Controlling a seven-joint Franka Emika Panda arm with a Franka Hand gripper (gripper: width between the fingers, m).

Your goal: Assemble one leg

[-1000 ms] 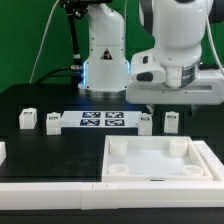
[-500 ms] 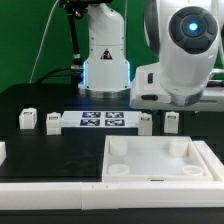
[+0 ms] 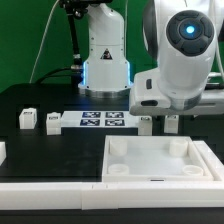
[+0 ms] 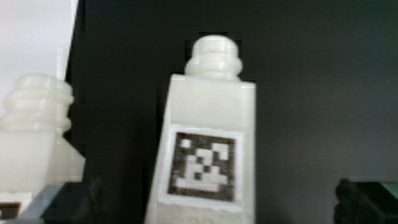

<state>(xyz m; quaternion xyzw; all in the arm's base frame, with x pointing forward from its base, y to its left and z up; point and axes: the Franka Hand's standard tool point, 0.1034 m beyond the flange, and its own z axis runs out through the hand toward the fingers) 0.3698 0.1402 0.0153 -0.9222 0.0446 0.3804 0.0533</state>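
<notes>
Four legs stand in a row: the far-left leg (image 3: 27, 119), a second leg (image 3: 52, 121), then the marker board (image 3: 100, 121), then a third leg (image 3: 146, 123) and a fourth leg (image 3: 171, 122) under the arm. My gripper (image 4: 210, 200) is spread wide astride the target leg (image 4: 210, 140), one of those two, not touching it. I'd centre, descend straight, then close. Against half a second ago, the arm sits lower and the legs are unmoved.

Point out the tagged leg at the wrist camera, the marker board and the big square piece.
Leg (image 4: 214, 145): wrist view, on its tagged face.
Marker board (image 3: 99, 121): exterior view, on its middle.
Square piece (image 3: 156, 162): exterior view, on its bare floor between the sockets.
</notes>
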